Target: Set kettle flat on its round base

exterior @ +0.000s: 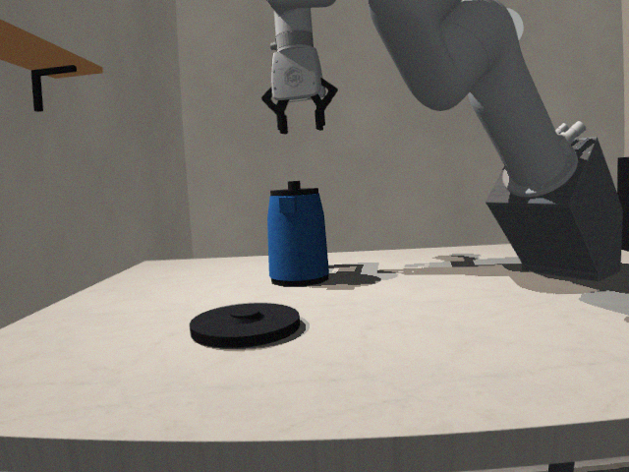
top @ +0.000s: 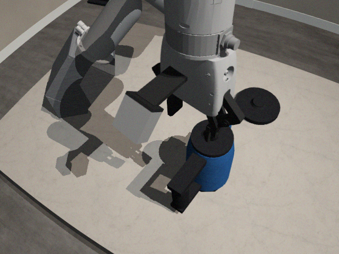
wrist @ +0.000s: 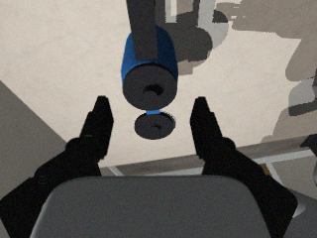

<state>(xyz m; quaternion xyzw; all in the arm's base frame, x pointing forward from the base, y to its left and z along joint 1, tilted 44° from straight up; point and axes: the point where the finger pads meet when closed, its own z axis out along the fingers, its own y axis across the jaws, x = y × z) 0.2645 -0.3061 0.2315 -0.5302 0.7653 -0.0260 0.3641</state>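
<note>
The blue kettle (top: pixel 211 161) with its black lid and knob stands upright on the table, and its black handle (top: pixel 186 179) points toward the near left. It also shows in the exterior view (exterior: pixel 297 236) and in the wrist view (wrist: pixel 150 74). The black round base (top: pixel 257 105) lies flat with its stud up, apart from the kettle, and shows in the exterior view (exterior: pixel 245 324) and in the wrist view (wrist: pixel 155 125). My gripper (exterior: pixel 300 122) is open and empty. It hangs well above the kettle's lid, pointing straight down, and also shows in the wrist view (wrist: pixel 151 106).
The arm's dark mounting block (exterior: pixel 563 223) stands at the back of the table and also shows in the top view (top: pixel 65 82). A wooden wall shelf (exterior: pixel 40 55) is far off at the left. The table's curved front edge (exterior: pixel 314 437) runs near the camera.
</note>
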